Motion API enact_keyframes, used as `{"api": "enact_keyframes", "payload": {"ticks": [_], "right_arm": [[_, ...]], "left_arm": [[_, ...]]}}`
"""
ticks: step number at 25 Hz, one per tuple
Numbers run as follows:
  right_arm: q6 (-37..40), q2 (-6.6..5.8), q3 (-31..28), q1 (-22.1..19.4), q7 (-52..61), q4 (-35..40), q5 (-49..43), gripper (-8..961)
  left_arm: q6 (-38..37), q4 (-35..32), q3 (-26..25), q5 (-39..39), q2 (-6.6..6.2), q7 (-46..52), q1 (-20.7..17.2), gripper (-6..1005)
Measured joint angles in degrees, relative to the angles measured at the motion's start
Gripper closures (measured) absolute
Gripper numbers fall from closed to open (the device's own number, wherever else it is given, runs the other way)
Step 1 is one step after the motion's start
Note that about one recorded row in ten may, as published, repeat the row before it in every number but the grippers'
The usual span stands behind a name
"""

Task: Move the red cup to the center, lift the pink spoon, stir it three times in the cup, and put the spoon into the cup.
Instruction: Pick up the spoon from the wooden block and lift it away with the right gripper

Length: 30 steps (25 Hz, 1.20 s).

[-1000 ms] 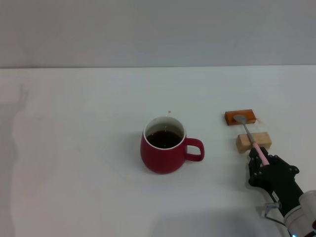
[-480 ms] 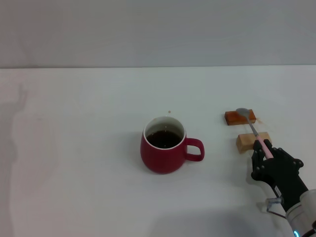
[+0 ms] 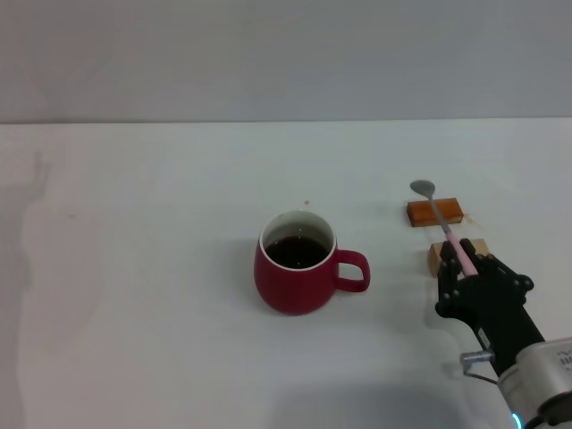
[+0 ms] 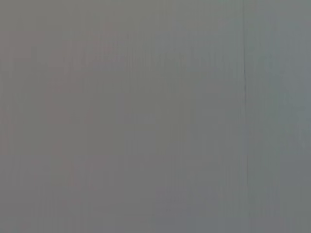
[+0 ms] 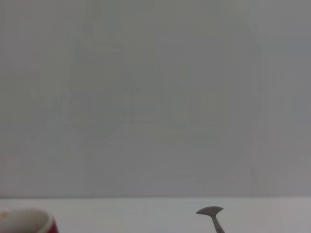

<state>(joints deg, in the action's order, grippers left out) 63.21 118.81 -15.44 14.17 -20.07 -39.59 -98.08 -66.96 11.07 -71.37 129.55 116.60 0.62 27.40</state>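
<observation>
At lower right, the right gripper (image 3: 468,273) is pinching the pink spoon (image 3: 440,217) and raising it, its bowl now clear above the orange block (image 3: 435,212), the red cup (image 3: 296,264) unmoved at centre

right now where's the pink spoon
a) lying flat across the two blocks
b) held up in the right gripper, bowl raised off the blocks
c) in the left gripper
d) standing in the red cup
b: the right gripper grips the pink spoon by its handle, its silver bowl lifted above the orange block, apart from the red cup.
</observation>
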Motion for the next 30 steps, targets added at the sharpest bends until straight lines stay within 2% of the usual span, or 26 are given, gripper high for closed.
{"api": "enact_keyframes", "payload": {"ticks": [4,5,8,15,19,25,27,29,30], "right_arm": [[0.01,-0.47,-3.02,-2.39,-9.77,-6.88,-0.01,796],[0.84,-0.88,-4.58,-4.15,-12.43,-9.63,-0.46,795],[3.32,-1.32,-5.52,-5.7,-12.89,-11.19,-1.32,795],[17.14,-1.32,-5.54,-8.35,-12.35,-10.84,-2.13,797],[22.42,-1.24,-5.66,-9.32,-11.09,-10.49,-2.13,797],[32.82,-1.85,-5.04,-9.9,-2.66,-8.12,-2.74,796],[35.03,-2.72,-5.01,-9.88,1.84,-6.89,-4.26,796],[35.6,-4.18,-5.0,-9.9,4.65,-6.92,-6.25,796],[34.98,-6.2,-4.76,-10.02,6.13,-8.43,-8.36,796]], "left_arm": [[0.32,0.0,0.01,0.02,0.0,0.0,0.11,182],[0.51,0.0,0.01,-0.01,0.0,0.0,0.16,182],[1.09,0.01,0.01,0.0,-0.02,-0.01,0.27,182],[1.23,0.01,0.01,0.01,-0.07,0.03,0.29,182],[1.21,0.01,0.01,0.01,-0.06,0.27,0.14,182],[1.19,0.0,0.01,0.01,-0.06,0.47,-0.03,182],[1.22,0.0,0.01,0.0,-0.04,0.48,-0.04,182],[1.23,0.0,0.01,0.0,0.05,0.49,-0.04,183],[1.24,0.0,0.01,0.0,0.09,0.48,-0.03,183]]}}
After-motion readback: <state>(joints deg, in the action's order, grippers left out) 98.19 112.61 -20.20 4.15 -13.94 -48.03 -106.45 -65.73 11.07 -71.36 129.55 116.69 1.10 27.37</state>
